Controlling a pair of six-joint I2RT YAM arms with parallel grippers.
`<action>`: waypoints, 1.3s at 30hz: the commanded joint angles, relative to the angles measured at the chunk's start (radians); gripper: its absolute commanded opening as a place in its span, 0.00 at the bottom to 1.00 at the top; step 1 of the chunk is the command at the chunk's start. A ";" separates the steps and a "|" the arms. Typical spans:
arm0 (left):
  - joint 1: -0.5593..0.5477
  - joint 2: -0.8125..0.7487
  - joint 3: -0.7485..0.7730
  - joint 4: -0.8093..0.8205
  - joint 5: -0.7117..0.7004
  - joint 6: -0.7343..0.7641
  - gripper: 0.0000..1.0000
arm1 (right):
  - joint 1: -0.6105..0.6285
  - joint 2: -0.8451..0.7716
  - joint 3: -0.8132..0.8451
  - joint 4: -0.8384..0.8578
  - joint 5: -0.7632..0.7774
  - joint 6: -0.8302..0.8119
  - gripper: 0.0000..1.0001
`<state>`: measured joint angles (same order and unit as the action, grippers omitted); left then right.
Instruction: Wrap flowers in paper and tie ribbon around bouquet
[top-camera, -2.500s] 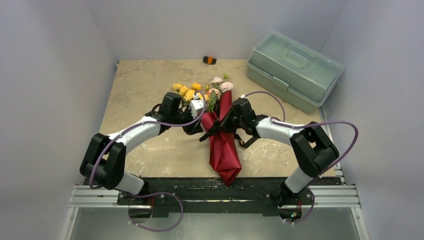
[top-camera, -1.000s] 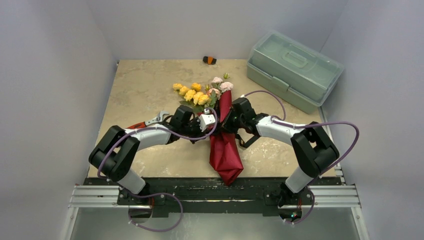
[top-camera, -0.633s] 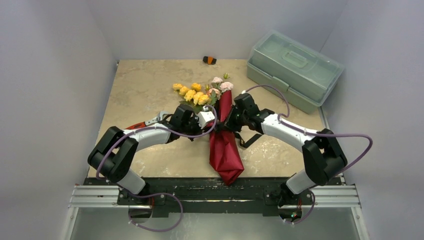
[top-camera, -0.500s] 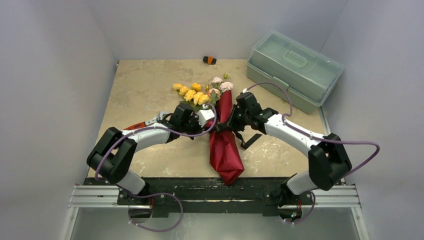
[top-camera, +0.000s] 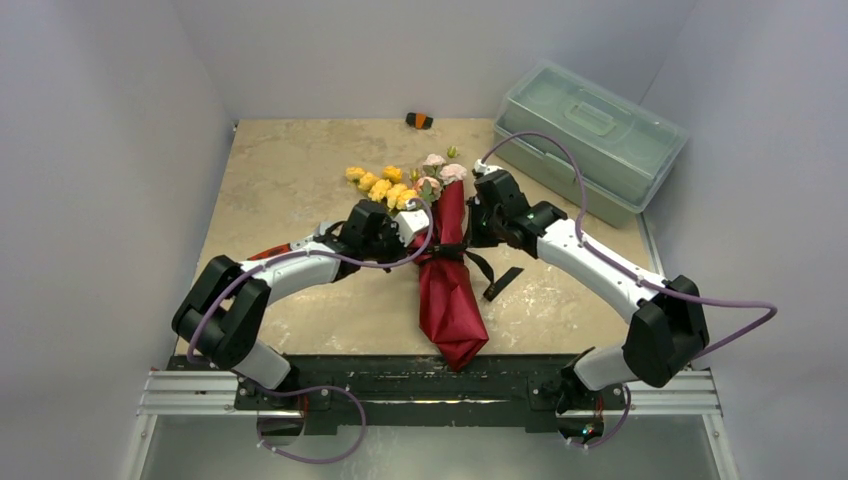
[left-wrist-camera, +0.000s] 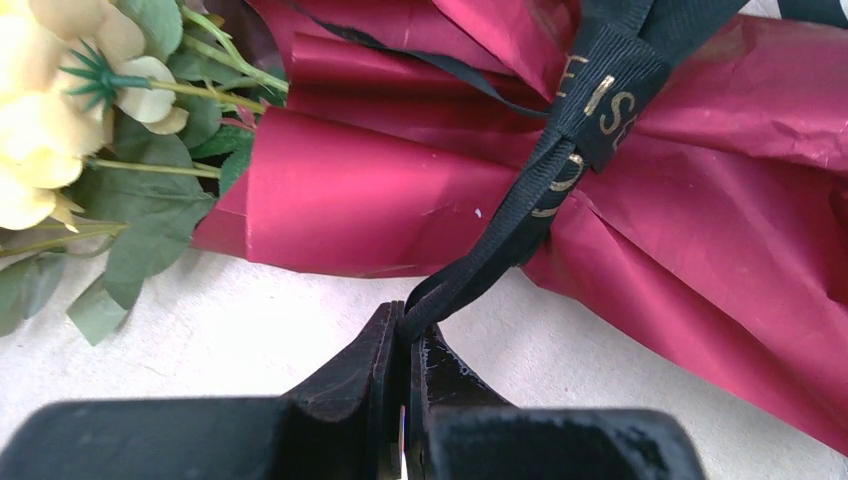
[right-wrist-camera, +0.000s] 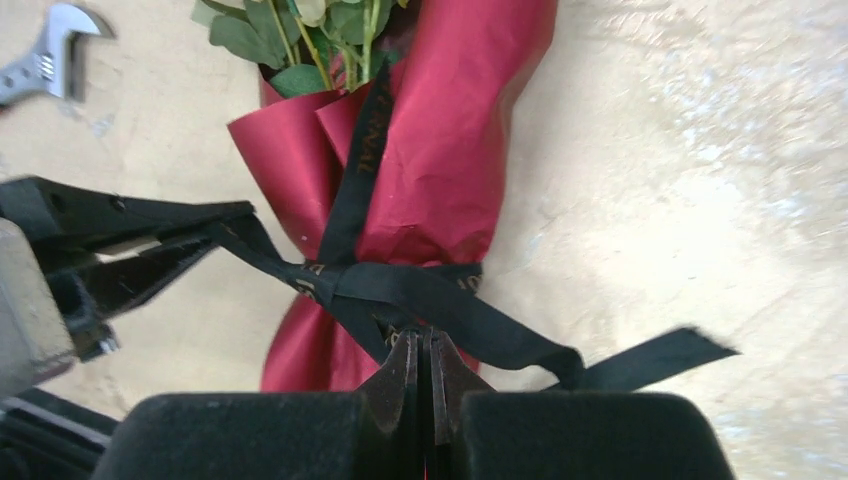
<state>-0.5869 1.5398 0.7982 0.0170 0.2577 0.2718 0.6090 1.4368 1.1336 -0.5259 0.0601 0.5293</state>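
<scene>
The bouquet (top-camera: 447, 290), wrapped in paper (left-wrist-camera: 380, 200), lies between both claws. The left claw (left-wrist-camera: 405, 315) and the right claw (right-wrist-camera: 425, 340) each clamp one ribbon (left-wrist-camera: 610, 90) end, with the knot directly ahead. Risk: uneven pulling drags the bouquet sideways, tears the paper, or slips the ribbon free.

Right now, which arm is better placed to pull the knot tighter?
Probably left. The left gripper pinches a ribbon strand stretched taut from the bouquet; the right gripper pinches close to the knot.
</scene>
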 joint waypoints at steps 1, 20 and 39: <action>-0.007 -0.025 0.060 -0.014 -0.015 -0.007 0.00 | 0.012 -0.007 0.064 -0.068 0.109 -0.239 0.00; -0.007 -0.070 0.108 -0.163 -0.162 0.006 0.00 | 0.087 -0.058 -0.031 -0.021 0.347 -0.562 0.00; -0.005 -0.065 0.015 -0.272 -0.375 0.060 0.00 | 0.008 -0.058 -0.280 0.131 0.267 -0.382 0.00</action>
<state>-0.6041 1.4967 0.8391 -0.2100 0.0246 0.3088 0.6594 1.3930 0.8593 -0.3954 0.2989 0.1322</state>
